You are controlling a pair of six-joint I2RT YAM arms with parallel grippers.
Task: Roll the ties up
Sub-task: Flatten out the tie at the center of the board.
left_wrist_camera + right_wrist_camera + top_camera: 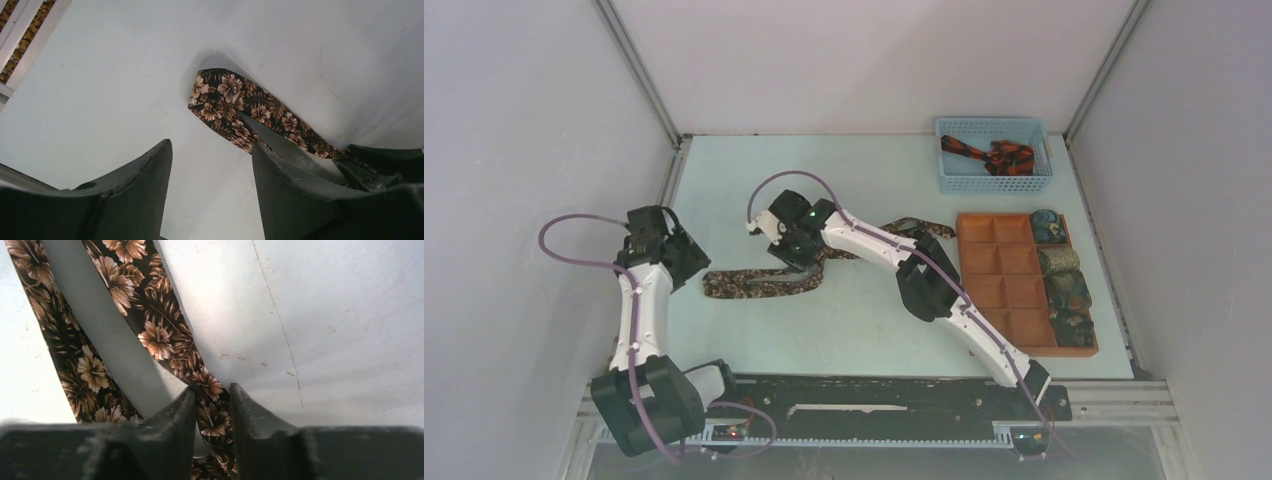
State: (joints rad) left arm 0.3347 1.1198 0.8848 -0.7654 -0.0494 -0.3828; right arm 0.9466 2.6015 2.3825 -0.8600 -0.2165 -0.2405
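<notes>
Here, the brown floral tie lies stretched across the middle of the pale worktop. A fold in it is toward the left arm and its narrow end reaches toward the right. In the right wrist view we see two strands of it fanning apart on the surface.

The right end effector is down on the tie partway along. Its fingers are set close together and pinch one strand, which fills the narrow gap between them. The other strand runs free just beside it.

The left end effector hovers near the tie's folded end, fingers spread and apart from the fabric.

Farther right, we find an orange-brown tray of square compartments, with four rolled ties filling its right-hand column, one to a compartment. Behind the tray, in the far right corner, a blue mesh basket holds a black and red-orange tie, lying loose and unrolled.
</notes>
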